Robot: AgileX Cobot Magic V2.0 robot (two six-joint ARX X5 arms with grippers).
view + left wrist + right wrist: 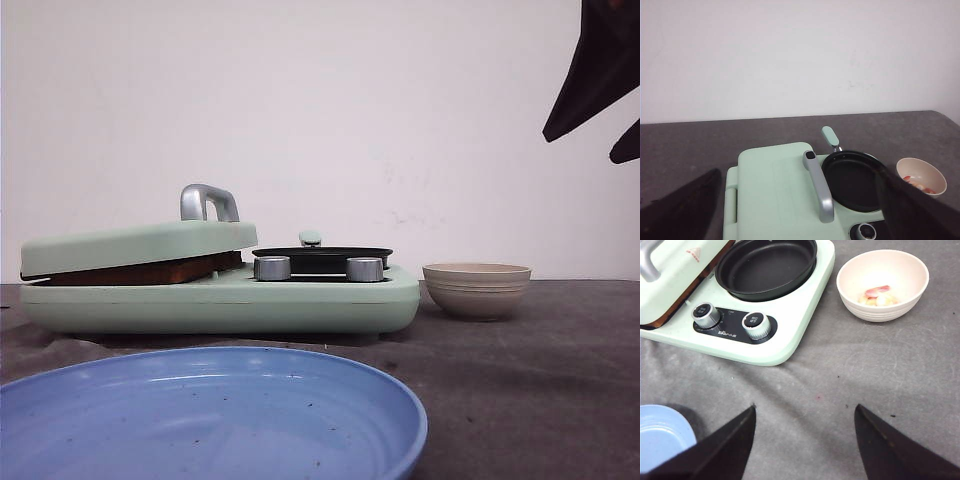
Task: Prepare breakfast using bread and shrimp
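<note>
Front view counts one mint-green breakfast maker (220, 300), smooth and rounded, its hinged lid (140, 246) resting tilted on the bread (150, 270), of which only a brown crust edge peeks out. Two ridged metal knobs (707, 315) sit on its front panel beside one round black pan (767, 267). One beige ribbed bowl (883, 284) stands apart on the grey cloth (865, 370), holding the shrimp (877, 291), a few pinkish pieces. One glossy blue plate (210, 415) lies nearest. My right gripper (805, 440) hangs above the cloth with fingers spread wide; my left gripper (795, 215) hovers wide over the lid.
</note>
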